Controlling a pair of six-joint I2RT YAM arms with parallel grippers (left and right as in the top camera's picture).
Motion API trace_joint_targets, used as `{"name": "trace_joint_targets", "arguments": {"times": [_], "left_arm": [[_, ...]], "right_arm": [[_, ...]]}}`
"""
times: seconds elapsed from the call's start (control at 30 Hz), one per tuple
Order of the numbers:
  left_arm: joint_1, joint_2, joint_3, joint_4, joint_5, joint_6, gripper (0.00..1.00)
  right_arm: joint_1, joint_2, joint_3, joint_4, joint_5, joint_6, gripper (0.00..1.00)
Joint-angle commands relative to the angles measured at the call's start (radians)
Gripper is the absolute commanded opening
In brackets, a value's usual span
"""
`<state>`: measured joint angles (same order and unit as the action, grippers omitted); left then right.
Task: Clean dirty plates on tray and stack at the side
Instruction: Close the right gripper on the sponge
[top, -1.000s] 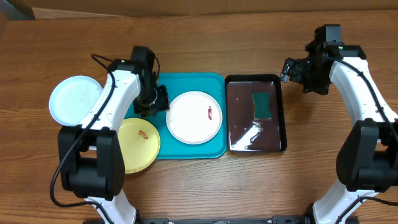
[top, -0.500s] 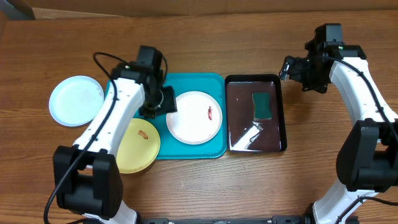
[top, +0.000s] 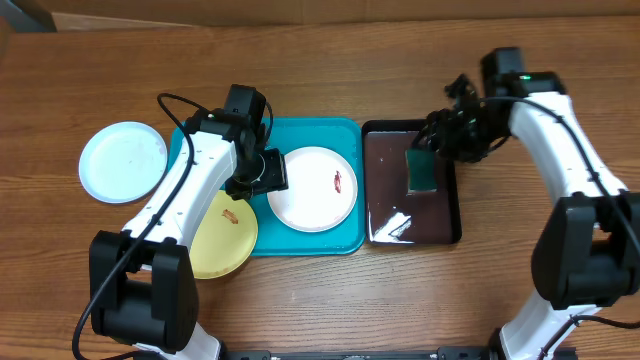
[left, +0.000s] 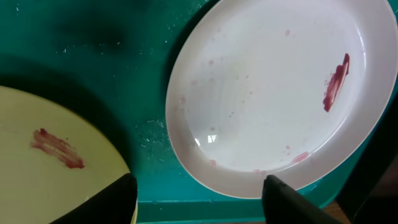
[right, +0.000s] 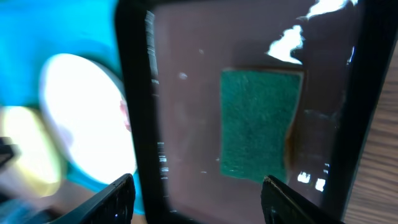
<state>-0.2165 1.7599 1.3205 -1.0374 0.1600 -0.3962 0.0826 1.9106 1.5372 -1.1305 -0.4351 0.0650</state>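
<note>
A white plate (top: 312, 188) with a red smear lies on the turquoise tray (top: 300, 135). A yellow plate (top: 222, 235), also smeared, overlaps the tray's front left corner. A pale mint plate (top: 122, 162) rests on the table left of the tray. My left gripper (top: 264, 172) hovers open at the white plate's left edge. In the left wrist view the white plate (left: 267, 93) and yellow plate (left: 43, 155) lie ahead of the left gripper (left: 202, 200), which holds nothing. My right gripper (top: 437, 138) hangs open above the green sponge (right: 258, 124), empty (right: 199, 200).
A glossy black tray (top: 385, 190) holding dark liquid and the sponge (top: 422, 170) stands right of the turquoise tray. The wooden table (top: 330, 80) extends behind and in front of both trays.
The left gripper slid right to the white plate's edge and opened wider. The right arm swung left and frontward over the black tray, its jaws narrowing somewhat.
</note>
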Motion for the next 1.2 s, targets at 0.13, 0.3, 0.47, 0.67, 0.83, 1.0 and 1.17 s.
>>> {"name": "trace_joint_targets", "arguments": {"times": [0.13, 0.3, 0.47, 0.67, 0.83, 1.0, 1.17], "left_arm": [[-0.007, -0.008, -0.005, 0.003, 0.0, -0.012, 0.87], [-0.007, -0.008, -0.005, 0.003, 0.001, -0.012, 1.0], [-0.007, -0.008, -0.005, 0.003, -0.007, -0.011, 1.0], [-0.006, -0.008, -0.005, 0.003, -0.007, -0.011, 1.0], [-0.006, -0.008, -0.005, 0.036, -0.007, -0.012, 1.0], [-0.006, -0.008, -0.005, 0.058, -0.007, -0.011, 1.0], [-0.006, -0.008, -0.005, 0.058, -0.007, -0.011, 1.0]], "right_arm": [[0.141, -0.001, -0.002, 0.019, 0.445, 0.151, 0.68], [0.18, -0.001, -0.052, 0.082, 0.507, 0.172, 0.7], [0.18, -0.001, -0.145, 0.177, 0.509, 0.172, 0.7], [0.181, 0.001, -0.22, 0.277, 0.484, 0.171, 0.7], [0.182, 0.001, -0.224, 0.284, 0.463, 0.171, 0.7], [0.182, 0.001, -0.246, 0.291, 0.448, 0.171, 0.67], [0.182, 0.001, -0.277, 0.327, 0.448, 0.167, 0.67]]}}
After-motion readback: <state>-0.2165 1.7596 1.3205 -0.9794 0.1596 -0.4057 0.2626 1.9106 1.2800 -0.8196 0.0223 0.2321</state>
